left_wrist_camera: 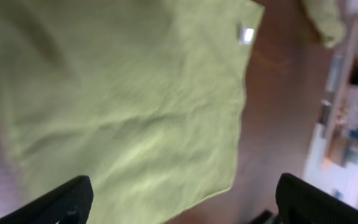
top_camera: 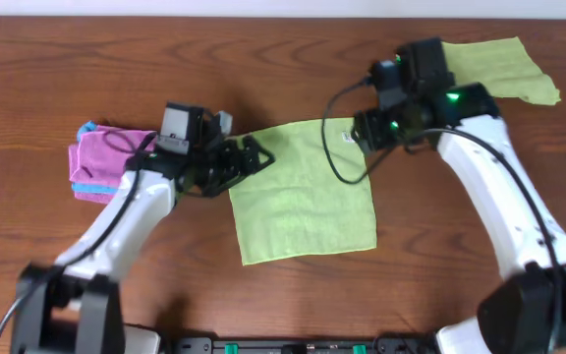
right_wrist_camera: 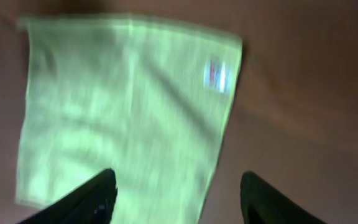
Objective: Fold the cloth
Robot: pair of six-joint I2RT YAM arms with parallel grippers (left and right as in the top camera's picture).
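Observation:
The lime-green cloth (top_camera: 303, 192) lies spread flat on the table, with its white tag (top_camera: 347, 136) at the far right corner. My left gripper (top_camera: 255, 157) hovers at the cloth's far left corner, jaws wide apart and empty. In the left wrist view the cloth (left_wrist_camera: 129, 106) fills the frame between the two dark fingertips (left_wrist_camera: 61, 202). My right gripper (top_camera: 367, 133) is above the far right corner by the tag. The right wrist view shows its open jaws (right_wrist_camera: 176, 196) over the cloth's (right_wrist_camera: 123, 106) edge, holding nothing.
A folded pink cloth (top_camera: 101, 162) with teal edging lies left of the left arm. A second, duller green cloth (top_camera: 504, 67) sits crumpled at the far right of the wooden table (top_camera: 263, 59). Beyond the table edge the left wrist view shows clutter (left_wrist_camera: 353, 93).

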